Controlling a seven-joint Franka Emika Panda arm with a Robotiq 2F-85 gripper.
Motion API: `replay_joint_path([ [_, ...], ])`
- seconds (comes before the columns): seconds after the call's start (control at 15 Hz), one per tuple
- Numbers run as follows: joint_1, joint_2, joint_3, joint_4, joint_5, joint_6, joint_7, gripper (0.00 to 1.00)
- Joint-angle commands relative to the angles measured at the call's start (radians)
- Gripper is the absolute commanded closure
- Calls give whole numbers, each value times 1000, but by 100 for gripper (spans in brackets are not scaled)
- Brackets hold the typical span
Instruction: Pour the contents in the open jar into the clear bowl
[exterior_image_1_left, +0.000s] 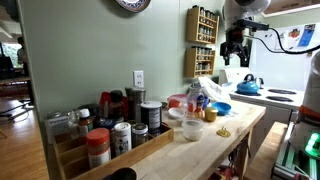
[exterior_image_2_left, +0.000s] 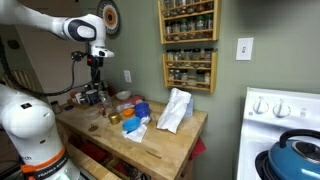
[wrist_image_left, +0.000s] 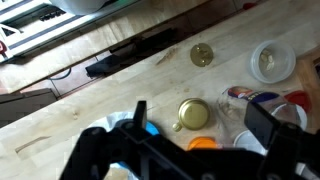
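My gripper (exterior_image_1_left: 234, 47) hangs open and empty high above the far end of the wooden counter; it also shows in an exterior view (exterior_image_2_left: 95, 70). In the wrist view its two black fingers (wrist_image_left: 200, 116) frame the objects below. The open jar (wrist_image_left: 236, 103), clear glass with a reddish tint, stands under the gap near the right finger; in an exterior view it is a small reddish shape (exterior_image_1_left: 177, 102). The clear bowl (exterior_image_1_left: 176, 115) sits just in front of the jar. In the wrist view the fingers leave the bowl in plain view.
A squat gold pot with a handle stands beside the open jar. A whitish cup (wrist_image_left: 271, 62), a small gold disc (wrist_image_left: 202, 55), a blue bowl (exterior_image_1_left: 222, 108) and a white bag (exterior_image_2_left: 175, 110) share the counter. Several spice jars (exterior_image_1_left: 110, 135) crowd one end.
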Motion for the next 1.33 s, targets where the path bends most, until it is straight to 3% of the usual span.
replay_joint_path([
  [0.0,-7,1,7,1,10,-1,-1,0],
  [0.8,34,173,48,-95,378,354,189,0],
  [0.87,25,155,34,-72,321,303,161,0],
  [1.27,26,184,43,-73,336,327,190,0],
])
